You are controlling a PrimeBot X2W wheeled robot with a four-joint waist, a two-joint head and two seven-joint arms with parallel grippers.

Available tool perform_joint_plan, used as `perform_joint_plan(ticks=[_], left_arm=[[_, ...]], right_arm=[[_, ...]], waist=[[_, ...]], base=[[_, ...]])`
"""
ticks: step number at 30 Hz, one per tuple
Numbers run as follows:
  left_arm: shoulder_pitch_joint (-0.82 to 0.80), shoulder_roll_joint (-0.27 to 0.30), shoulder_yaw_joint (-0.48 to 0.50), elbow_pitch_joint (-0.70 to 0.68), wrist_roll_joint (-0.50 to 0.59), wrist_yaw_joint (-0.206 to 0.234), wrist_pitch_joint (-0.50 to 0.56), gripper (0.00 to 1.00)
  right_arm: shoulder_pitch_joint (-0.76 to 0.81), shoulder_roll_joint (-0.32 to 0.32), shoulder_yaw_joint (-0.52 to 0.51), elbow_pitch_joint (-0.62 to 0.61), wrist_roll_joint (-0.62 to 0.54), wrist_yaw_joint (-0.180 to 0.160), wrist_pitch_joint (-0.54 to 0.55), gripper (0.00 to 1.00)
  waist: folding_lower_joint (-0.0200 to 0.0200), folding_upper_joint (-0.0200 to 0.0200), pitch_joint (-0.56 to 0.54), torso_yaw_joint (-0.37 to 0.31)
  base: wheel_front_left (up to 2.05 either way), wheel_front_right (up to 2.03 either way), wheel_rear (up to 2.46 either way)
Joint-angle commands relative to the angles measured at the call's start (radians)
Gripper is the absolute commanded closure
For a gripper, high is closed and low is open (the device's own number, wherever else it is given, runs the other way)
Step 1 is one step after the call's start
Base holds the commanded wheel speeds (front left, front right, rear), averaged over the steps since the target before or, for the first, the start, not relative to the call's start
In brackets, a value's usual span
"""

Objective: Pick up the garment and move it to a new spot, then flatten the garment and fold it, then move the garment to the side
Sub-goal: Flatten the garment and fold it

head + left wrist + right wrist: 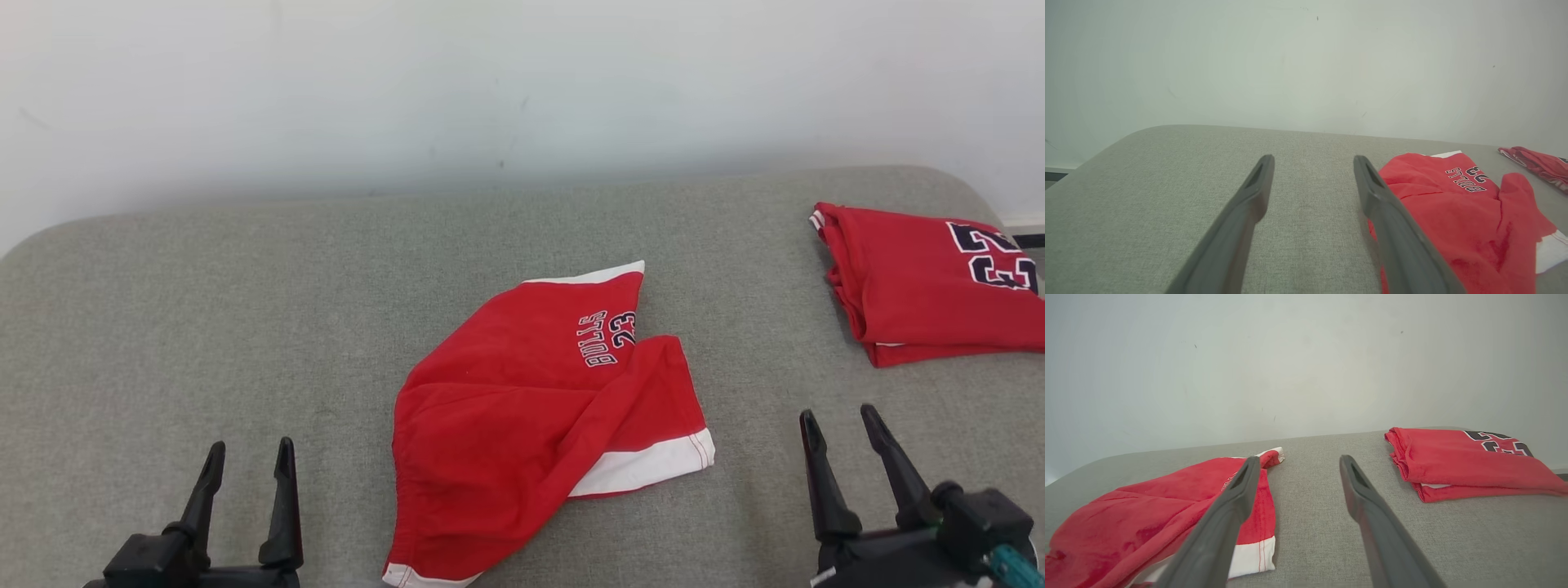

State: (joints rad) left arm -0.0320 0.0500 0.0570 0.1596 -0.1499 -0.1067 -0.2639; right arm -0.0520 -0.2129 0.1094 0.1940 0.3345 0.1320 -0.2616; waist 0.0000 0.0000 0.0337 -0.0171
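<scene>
Red shorts (539, 384) crumpled on grey pad (204, 327), left of folded jersey (914, 286), well apart. Left gripper (251, 445), right gripper (838, 412): both spread, empty. Probably best: pinch two single-layer edges, lift together, set down away from jersey.

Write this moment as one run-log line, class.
garment: red Bulls 23 shorts crumpled, centre | left hand open, clear | right hand open, clear | folded red garment far right | stage: pickup not begun
</scene>
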Motion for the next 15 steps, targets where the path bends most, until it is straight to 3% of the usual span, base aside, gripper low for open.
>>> perform_joint_plan(ticks=[1, 15], left_arm=[[0.012, 0.001, 0.004, 0.000, 0.012, -0.003, 0.000, 0.00], [0.059, 0.004, 0.009, 0.005, 0.046, -0.006, 0.000, 0.00]], right_arm=[[0.018, 0.007, -0.005, -0.011, -0.010, -0.003, -0.004, 0.00], [0.140, 0.060, -0.021, -0.061, -0.082, -0.003, -0.001, 0.00]], waist=[[0.0000, 0.0000, -0.007, -0.002], [0.0000, 0.0000, -0.031, 0.015]], base=[[0.00, 0.00, 0.00], [0.00, 0.00, 0.00]])
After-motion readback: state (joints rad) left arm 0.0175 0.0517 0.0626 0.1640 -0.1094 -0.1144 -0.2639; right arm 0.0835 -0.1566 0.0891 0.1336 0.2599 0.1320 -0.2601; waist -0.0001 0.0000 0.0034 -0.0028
